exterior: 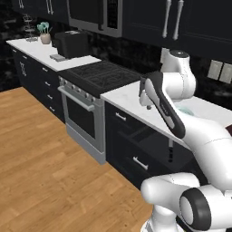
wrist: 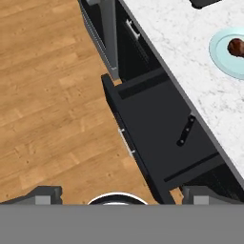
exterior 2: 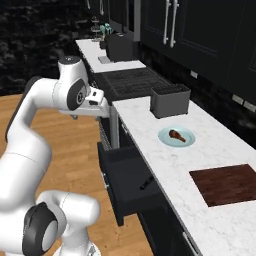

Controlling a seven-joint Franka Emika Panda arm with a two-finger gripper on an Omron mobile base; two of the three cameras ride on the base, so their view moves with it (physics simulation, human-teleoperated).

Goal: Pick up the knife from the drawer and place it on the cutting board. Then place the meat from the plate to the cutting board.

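One drawer (wrist: pixel 157 138) stands pulled out; one knife (wrist: pixel 186 131) lies inside. One meat (exterior 2: pixel 176 134) rests on one plate (exterior 2: pixel 165 138). One board (exterior 2: pixel 227 183) is seen. Gripper (wrist: pixel 119 194) fingers spread wide.

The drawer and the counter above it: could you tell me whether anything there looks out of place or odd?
Nothing looks spilled or damaged. The drawer stands pulled open with the knife lying askew inside; the meat sits on the plate, and the cutting board is bare.
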